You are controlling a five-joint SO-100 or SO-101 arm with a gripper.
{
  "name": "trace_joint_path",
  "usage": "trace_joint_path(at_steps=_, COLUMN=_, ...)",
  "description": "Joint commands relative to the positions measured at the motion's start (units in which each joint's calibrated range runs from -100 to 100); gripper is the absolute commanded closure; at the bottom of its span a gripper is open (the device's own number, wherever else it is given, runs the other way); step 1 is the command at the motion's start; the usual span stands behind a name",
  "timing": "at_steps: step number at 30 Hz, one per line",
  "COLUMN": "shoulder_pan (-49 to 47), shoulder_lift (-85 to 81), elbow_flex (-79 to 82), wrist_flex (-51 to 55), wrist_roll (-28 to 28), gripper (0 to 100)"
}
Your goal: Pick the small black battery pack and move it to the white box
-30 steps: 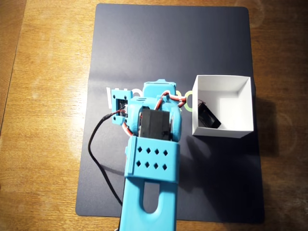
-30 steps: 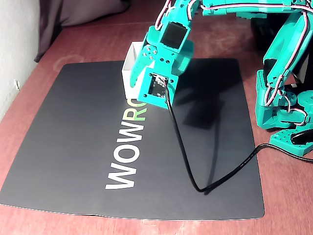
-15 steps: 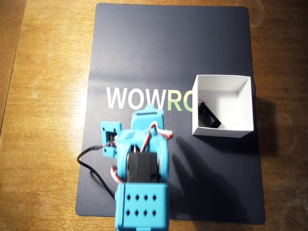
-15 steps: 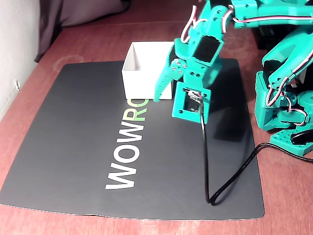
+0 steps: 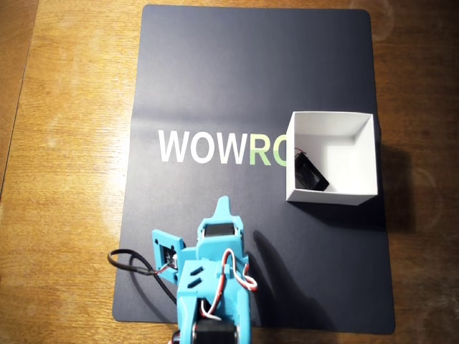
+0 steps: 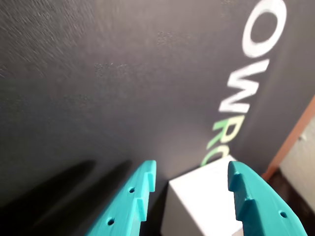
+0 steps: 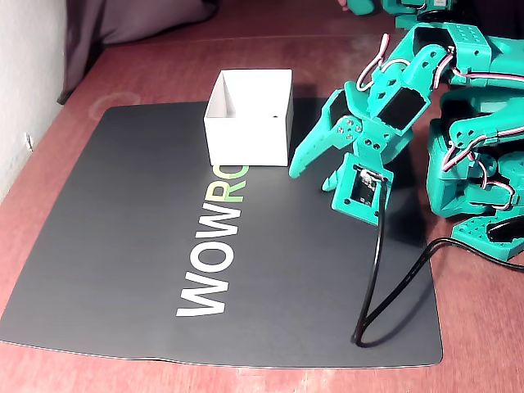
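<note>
The small black battery pack (image 5: 310, 174) lies inside the white box (image 5: 333, 125), against its left wall in the overhead view, thin wires showing beside it. In the fixed view the white box (image 7: 250, 131) hides the pack. My teal gripper (image 7: 313, 176) is apart from the box, to its right in the fixed view and below-left of it in the overhead view (image 5: 223, 209). The wrist view shows the gripper (image 6: 192, 167) open, its two fingers spread with nothing between them, and a corner of the box (image 6: 202, 211) beyond.
A black mat (image 5: 251, 72) with "WOWRO" lettering covers the wooden table (image 5: 64, 143). A black cable (image 7: 372, 278) loops from the wrist camera across the mat's near right corner. The arm's teal base (image 7: 475, 164) stands at the right edge.
The arm has pulled back from the box toward its base, lowering and folding in. The battery pack has stayed in the box. The cable loop has shifted with the arm.
</note>
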Motion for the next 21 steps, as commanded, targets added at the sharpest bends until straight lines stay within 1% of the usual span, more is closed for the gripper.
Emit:
trace_joint_path(at_steps=1, shoulder_pan=1.89, shoulder_lift=-4.25, elbow_flex=1.04, wrist_flex=0.33, wrist_roll=-0.06, gripper=83)
trace_joint_path(at_steps=6, shoulder_pan=3.18, shoulder_lift=-8.19, elbow_flex=1.58, wrist_flex=0.59, wrist_roll=-0.11, gripper=83)
trace_joint_path(at_steps=12, shoulder_pan=3.76, shoulder_lift=-15.12, elbow_flex=2.85, wrist_flex=9.53, wrist_roll=-0.38, gripper=83)
trace_joint_path(at_steps=16, shoulder_pan=5.88, shoulder_lift=-19.24, elbow_flex=5.66, wrist_flex=10.84, wrist_roll=-0.11, gripper=83)
trace_joint_path(at_steps=21, shoulder_pan=5.17, shoulder_lift=-22.75, elbow_flex=7.02, wrist_flex=12.6, wrist_roll=-0.11, gripper=83)
